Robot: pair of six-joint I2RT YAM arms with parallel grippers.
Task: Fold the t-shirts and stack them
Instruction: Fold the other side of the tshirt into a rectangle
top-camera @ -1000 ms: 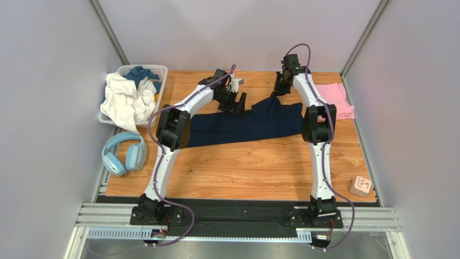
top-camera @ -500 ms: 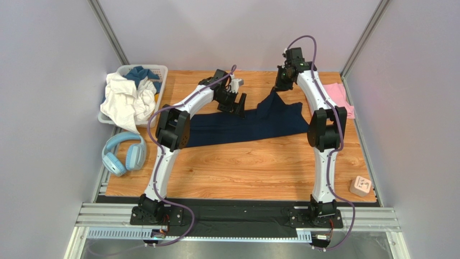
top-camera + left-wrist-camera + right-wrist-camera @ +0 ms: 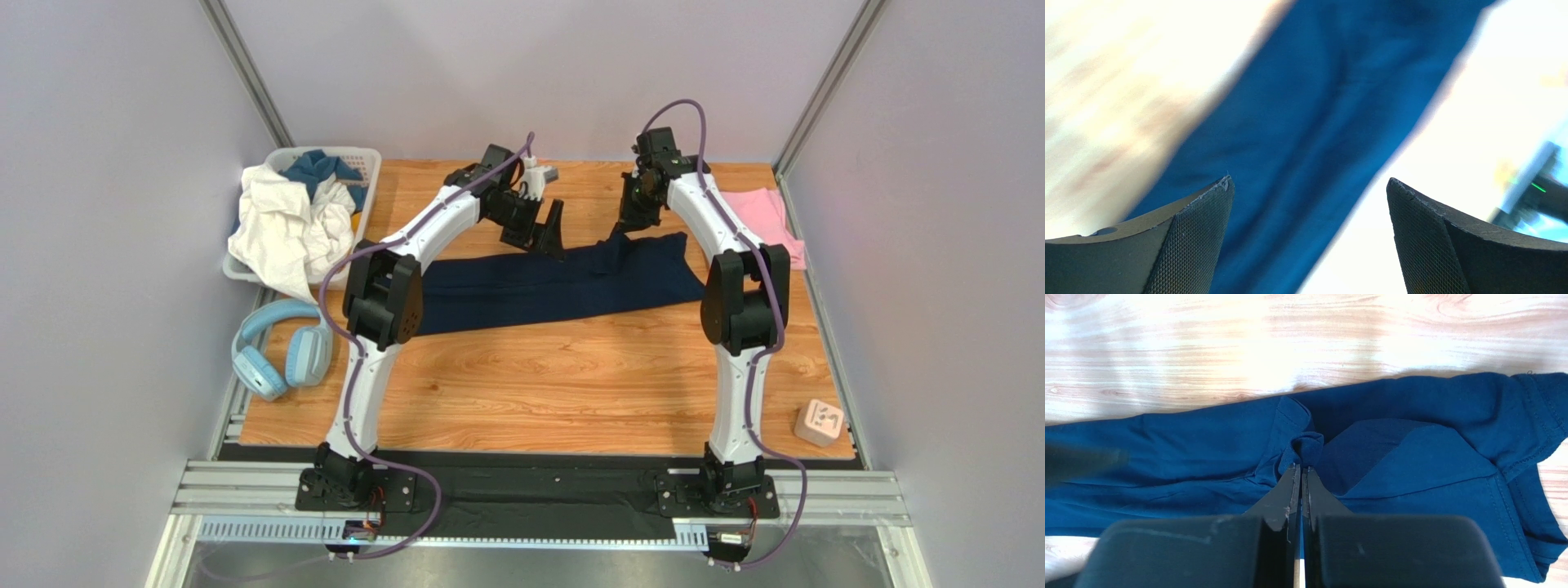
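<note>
On the wooden counter, jaws of my right gripper pinch the navy shirt; my left gripper stands wide open.

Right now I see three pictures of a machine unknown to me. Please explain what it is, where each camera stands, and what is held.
These are two robot arms bolted at the near edge of a table. The wide picture is from a fixed camera above and behind them; the other two, from a camera on each wrist. On the table lie a spread navy t-shirt and, far right, a pink t-shirt. A basket of clothes and light-blue headphones sit at the left. The right end effector is shut, pinching a fold of the navy t-shirt. The left end effector hangs open above it, empty.
</note>
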